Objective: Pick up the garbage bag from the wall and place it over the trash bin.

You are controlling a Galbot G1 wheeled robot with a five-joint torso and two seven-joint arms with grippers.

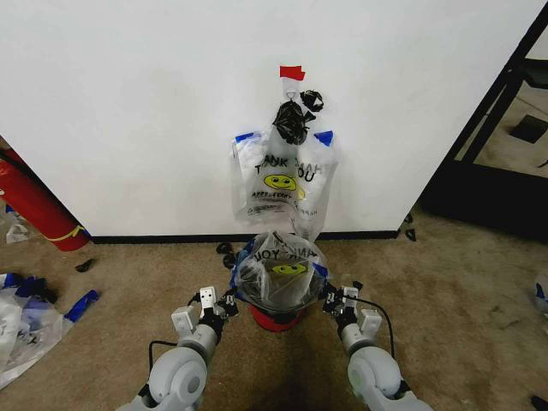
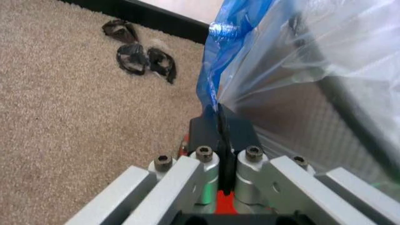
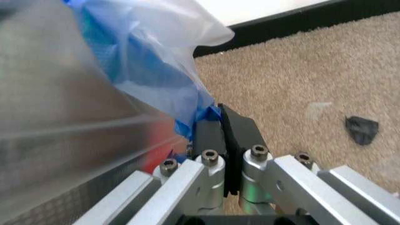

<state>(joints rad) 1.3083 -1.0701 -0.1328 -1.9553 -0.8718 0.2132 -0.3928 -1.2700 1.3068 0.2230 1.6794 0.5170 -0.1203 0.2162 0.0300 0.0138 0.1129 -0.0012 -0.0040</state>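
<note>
Both tools hold the bag stretched over the bin.

The left tool [image 1: 224, 301] is clamped shut on the blue-trimmed edge of the thin see-through smiley-face garbage bag [image 1: 280, 267], which is draped over the small round black mesh trash bin [image 1: 276, 313] directly between the arms; the right tool [image 1: 332, 300] pinches the opposite edge, equally near. Another such bag hangs on the plain white wall [image 1: 128, 103] behind.

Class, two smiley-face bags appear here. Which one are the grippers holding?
The garbage bag draped over the trash bin, pinched by the left gripper and right gripper; the other bag hangs untouched on the wall.
</note>
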